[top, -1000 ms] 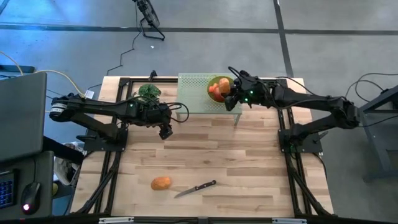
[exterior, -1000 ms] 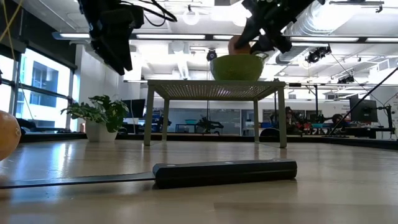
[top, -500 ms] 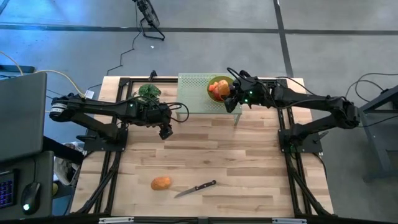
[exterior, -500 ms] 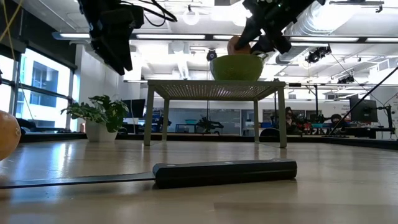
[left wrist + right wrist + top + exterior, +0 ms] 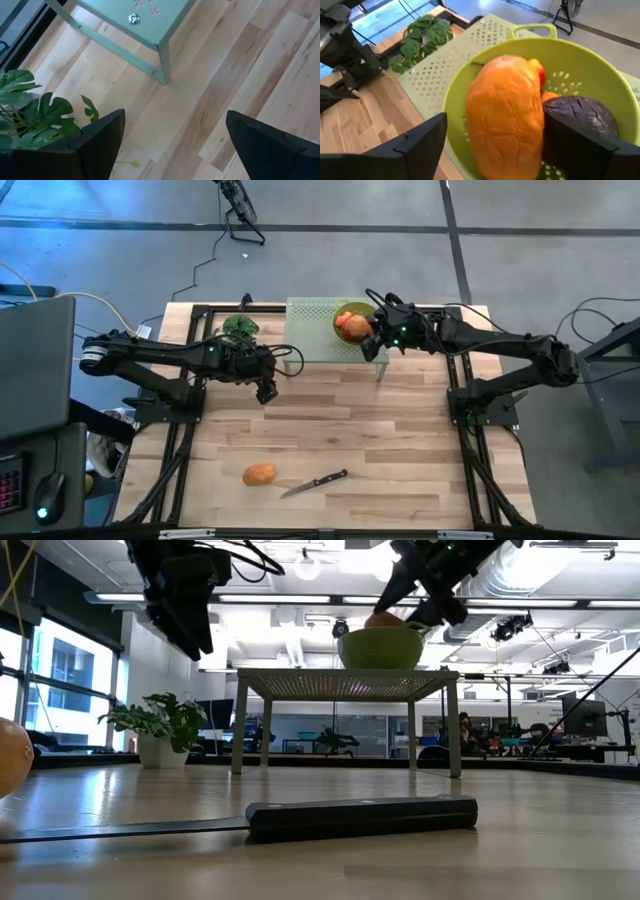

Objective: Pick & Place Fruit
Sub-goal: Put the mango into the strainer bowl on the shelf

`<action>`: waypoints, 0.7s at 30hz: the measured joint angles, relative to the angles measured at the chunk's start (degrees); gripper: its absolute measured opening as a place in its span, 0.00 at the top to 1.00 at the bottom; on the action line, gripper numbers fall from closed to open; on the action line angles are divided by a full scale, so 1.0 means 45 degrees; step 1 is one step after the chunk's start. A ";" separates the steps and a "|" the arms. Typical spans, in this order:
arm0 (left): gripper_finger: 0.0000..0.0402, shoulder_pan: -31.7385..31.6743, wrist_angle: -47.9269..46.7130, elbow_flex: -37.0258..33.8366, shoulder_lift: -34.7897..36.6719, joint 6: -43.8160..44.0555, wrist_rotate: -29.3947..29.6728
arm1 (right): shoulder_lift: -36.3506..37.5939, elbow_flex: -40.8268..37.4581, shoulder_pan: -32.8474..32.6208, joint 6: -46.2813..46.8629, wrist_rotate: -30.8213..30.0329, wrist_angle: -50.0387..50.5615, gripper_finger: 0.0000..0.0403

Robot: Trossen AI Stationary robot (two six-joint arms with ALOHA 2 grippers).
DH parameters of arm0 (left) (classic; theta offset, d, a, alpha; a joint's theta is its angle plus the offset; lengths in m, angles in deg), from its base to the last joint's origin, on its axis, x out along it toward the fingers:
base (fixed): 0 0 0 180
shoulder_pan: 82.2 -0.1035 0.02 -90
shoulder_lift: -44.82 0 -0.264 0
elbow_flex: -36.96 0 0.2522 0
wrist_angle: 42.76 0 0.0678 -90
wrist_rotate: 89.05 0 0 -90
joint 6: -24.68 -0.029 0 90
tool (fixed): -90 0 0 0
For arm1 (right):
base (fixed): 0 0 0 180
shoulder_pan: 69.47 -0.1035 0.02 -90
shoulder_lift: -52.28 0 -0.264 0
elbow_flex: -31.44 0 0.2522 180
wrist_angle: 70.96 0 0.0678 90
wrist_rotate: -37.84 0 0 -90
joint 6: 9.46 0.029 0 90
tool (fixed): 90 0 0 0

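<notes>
A green colander [image 5: 470, 85] stands on a small pale green perforated stand [image 5: 315, 330] at the table's far edge. In it lie an orange oval fruit [image 5: 505, 117], a dark purple fruit [image 5: 580, 117] and a small red one [image 5: 538, 70]. My right gripper [image 5: 495, 117] hovers open over the colander's right rim [image 5: 372, 332], a finger on either side of the orange fruit without holding it. A second orange fruit [image 5: 259, 473] lies on the table near the front. My left gripper [image 5: 266, 392] hangs open and bare above the table, left of the stand.
A black-handled knife [image 5: 315, 482] lies on the table right of the near orange fruit. A green leafy plant [image 5: 240, 327] stands left of the stand. The stand's legs [image 5: 162, 62] rise from the table close to my left gripper. Bare wood lies across the table's middle.
My right gripper has opened over the colander and let go of the orange fruit. The fruit has dropped from between the fingers and now sits lower in the colander, beside the purple fruit.
</notes>
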 joint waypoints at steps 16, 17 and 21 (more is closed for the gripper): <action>0.15 0.1961 -0.0068 0.0000 -0.0005 -0.0975 -0.0738 | 0.1398 -0.0010 -0.0315 -0.1565 -0.0014 -0.0285 0.16; 0.15 0.2252 -0.0068 0.0000 -0.0005 -0.0966 -0.0738 | 0.1489 -0.0010 -0.0413 -0.1682 -0.0007 -0.0245 0.16; 0.15 0.3289 -0.0070 0.0000 -0.0005 -0.0680 -0.0743 | 0.1784 -0.0010 -0.0914 -0.2003 0.0049 0.0301 0.16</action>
